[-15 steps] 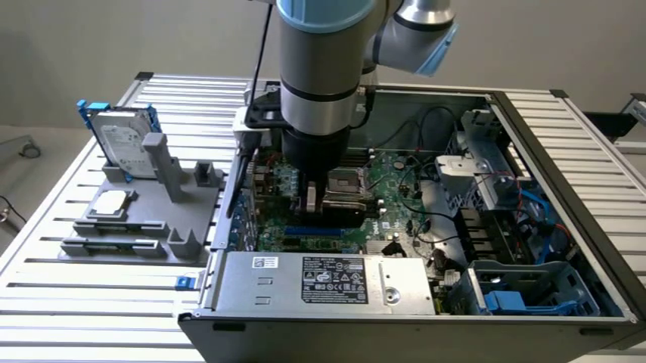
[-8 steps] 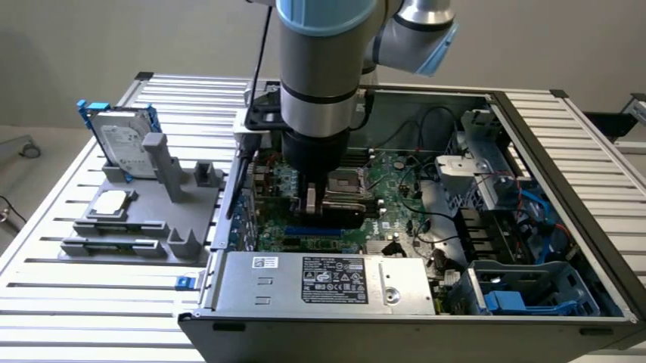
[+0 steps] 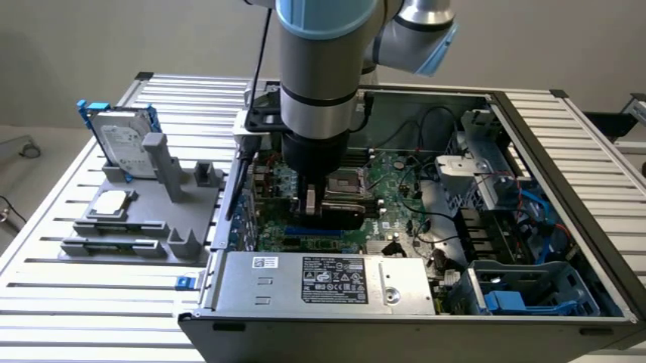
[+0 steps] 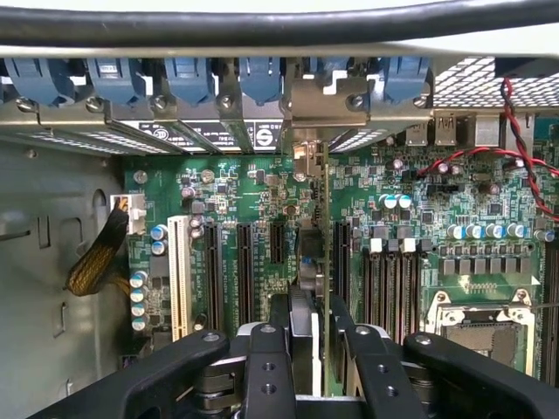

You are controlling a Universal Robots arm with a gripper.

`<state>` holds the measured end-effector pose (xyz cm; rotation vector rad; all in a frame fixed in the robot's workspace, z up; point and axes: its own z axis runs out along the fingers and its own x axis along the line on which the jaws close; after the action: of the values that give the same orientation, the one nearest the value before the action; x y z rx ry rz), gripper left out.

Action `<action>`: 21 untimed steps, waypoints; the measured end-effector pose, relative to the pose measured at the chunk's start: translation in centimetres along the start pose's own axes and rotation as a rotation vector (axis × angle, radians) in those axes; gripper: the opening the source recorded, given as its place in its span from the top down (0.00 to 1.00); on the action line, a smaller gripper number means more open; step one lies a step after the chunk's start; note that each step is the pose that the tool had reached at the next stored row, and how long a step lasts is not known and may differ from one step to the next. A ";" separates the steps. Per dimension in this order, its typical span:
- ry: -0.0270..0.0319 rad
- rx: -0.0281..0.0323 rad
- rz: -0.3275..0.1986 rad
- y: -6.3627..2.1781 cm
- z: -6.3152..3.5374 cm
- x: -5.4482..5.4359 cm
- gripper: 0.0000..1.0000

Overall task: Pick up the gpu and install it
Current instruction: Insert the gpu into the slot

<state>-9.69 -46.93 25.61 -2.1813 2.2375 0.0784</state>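
Clamped in the end effector (image 4: 311, 349), the gpu (image 4: 306, 262) stands edge-on over the motherboard (image 4: 236, 175) — open slots flanking it — its lower edge hidden, possibly seated.

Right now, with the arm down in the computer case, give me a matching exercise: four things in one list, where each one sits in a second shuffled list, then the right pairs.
Things:
1. gpu
2. hard drive
3. processor chip
4. power supply box

Places:
A. lying flat on the grey holder
B. inside the case, on the side nearest the exterior camera
C. held on edge in the gripper over the motherboard
D. standing upright in the grey holder

Pairs: 1-C, 2-D, 3-A, 4-B.
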 end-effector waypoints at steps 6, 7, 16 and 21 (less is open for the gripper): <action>-0.0002 0.0005 0.010 0.04 0.13 0.0 0.71; -0.0002 0.0005 0.012 0.05 0.15 0.0 0.71; -0.0006 0.0012 0.025 0.16 0.34 0.0 0.71; -0.0007 0.0014 0.031 0.18 0.47 0.0 0.71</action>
<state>-9.89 -46.87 25.14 -2.1464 2.2701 0.0779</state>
